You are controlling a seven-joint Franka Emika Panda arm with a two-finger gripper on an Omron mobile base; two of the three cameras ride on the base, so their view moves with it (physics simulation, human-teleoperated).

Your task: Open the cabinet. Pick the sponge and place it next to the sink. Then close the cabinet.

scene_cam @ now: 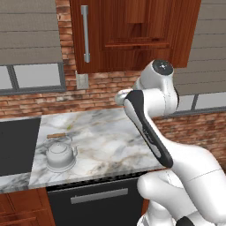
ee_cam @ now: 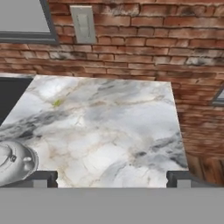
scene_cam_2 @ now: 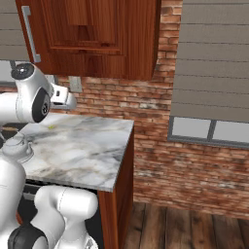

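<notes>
cabinet shut above counter; hand view shows end effector wide open, empty.

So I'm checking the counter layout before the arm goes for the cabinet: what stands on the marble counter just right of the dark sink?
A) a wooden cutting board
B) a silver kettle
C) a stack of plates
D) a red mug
B: a silver kettle with a brown handle sits on the marble counter, close to the edge of the dark sink, below the closed cabinet.
</notes>
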